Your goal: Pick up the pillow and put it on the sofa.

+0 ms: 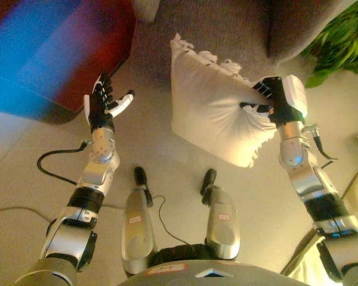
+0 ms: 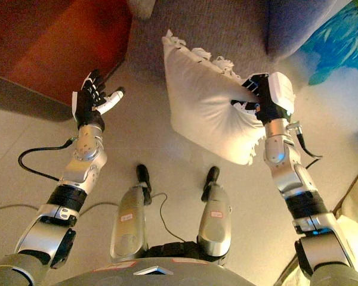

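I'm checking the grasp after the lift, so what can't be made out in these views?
- Far face of the pillow: hidden by the pillow itself, both views.
- Right hand fingertips: sunk into the fabric.
- Sofa seat: cut off by the top edge.
- Left hand: open, holding nothing.

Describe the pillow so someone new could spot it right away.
Start at the grey sofa at the top, then drop to the right hand in front of it. The pillow is white and fringed, pinched at one edge by the right hand, and is the only soft white thing there.
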